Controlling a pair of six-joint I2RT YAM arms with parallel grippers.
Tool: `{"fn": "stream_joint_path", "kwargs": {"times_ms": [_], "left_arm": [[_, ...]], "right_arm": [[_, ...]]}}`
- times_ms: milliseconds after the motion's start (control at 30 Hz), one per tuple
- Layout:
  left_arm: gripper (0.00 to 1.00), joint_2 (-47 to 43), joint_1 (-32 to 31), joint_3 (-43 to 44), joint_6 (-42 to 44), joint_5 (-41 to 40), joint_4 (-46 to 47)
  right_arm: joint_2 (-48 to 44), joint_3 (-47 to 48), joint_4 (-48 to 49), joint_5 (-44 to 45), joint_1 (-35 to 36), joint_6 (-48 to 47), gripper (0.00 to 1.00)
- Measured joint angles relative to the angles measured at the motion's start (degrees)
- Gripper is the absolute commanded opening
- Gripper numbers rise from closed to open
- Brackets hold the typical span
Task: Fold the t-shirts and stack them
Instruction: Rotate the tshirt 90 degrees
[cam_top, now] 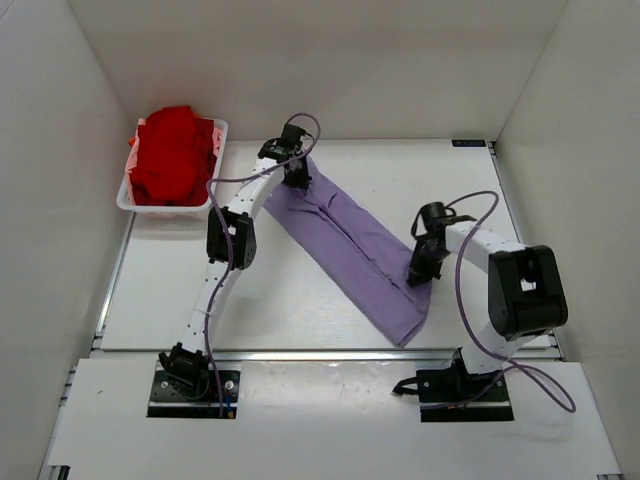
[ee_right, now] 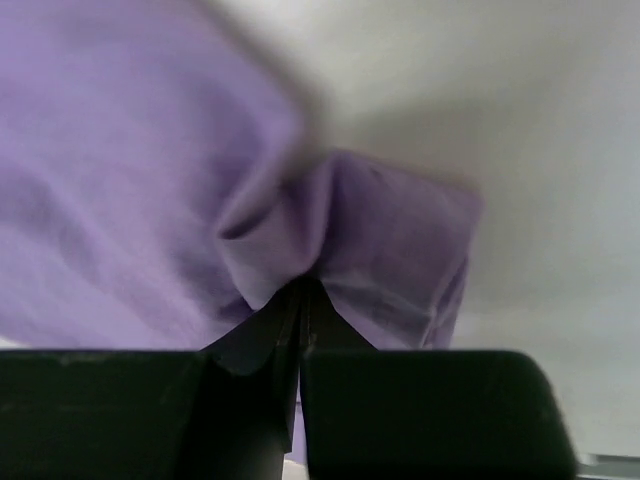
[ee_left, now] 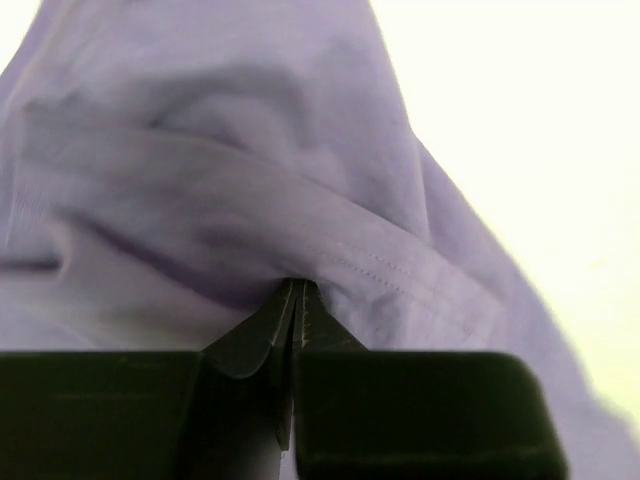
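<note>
Left gripper [cam_top: 296, 180] clamped on lavender t-shirt [cam_top: 345, 240] far end; right gripper [cam_top: 419, 278] clamped on its near-right edge. Red t-shirt [cam_top: 170, 155] lies in white tray [cam_top: 150, 208].

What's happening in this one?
Both arms are working the lavender shirt, which lies as a long diagonal strip across the table. The left gripper pinches its far end; the right gripper pinches an edge towards its near end. The red shirt sits bunched in the white tray at the far left, not yet folded.
</note>
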Motion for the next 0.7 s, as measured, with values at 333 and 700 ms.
{"fn": "stream_joint_path", "kwargs": {"times_ms": [333, 700], "left_arm": [[0.04, 1.77, 1.68, 1.40, -0.52, 7.13, 2.71], [0.00, 3.76, 6.71, 0.17, -8.79, 18.03, 12.66]], "right_arm": [[-10.80, -15.17, 13.16, -7.30, 22.93, 20.90, 0.00], [-24.72, -22.60, 12.24, -1.97, 26.23, 33.22, 0.00]]}}
